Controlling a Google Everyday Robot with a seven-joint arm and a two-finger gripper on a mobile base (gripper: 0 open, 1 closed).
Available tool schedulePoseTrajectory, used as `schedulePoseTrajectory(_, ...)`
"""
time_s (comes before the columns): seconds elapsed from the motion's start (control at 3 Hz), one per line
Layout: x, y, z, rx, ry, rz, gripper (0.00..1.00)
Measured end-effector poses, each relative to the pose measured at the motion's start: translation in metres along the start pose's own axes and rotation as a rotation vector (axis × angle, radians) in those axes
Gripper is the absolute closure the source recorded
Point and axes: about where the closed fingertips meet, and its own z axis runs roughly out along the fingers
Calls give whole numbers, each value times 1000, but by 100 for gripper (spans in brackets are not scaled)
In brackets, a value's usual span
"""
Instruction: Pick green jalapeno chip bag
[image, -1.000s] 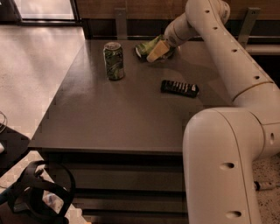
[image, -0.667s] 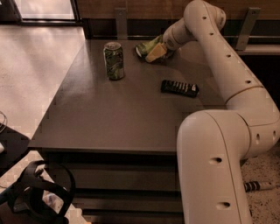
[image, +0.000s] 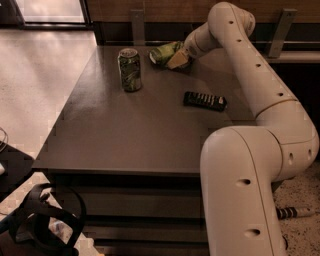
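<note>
The green jalapeno chip bag (image: 161, 53) is a crumpled light-green bag lying on the far part of the dark table (image: 125, 130), right of the green can. My gripper (image: 178, 59) reaches over from the right and sits against the bag's right side, down at the table top. The gripper's pale tip overlaps the bag's right edge and hides it. The bag rests on the table.
An upright green drink can (image: 130, 69) stands left of the bag. A flat dark bar with white marks (image: 204, 100) lies mid-right on the table. My arm (image: 260, 85) arches over the right side. A wall rail runs behind the table. Black gear (image: 45, 225) sits on the floor at the lower left.
My arm has shifted slightly left and the gripper has pressed a little closer into the bag. The bag has shifted slightly left; the can and bar stay where they were.
</note>
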Motion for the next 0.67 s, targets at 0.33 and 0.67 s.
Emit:
schedulePoseTrajectory(0.33,0,0,0,0,0,0,86)
schedulePoseTrajectory(0.67,1,2,4,-5,2,0,100)
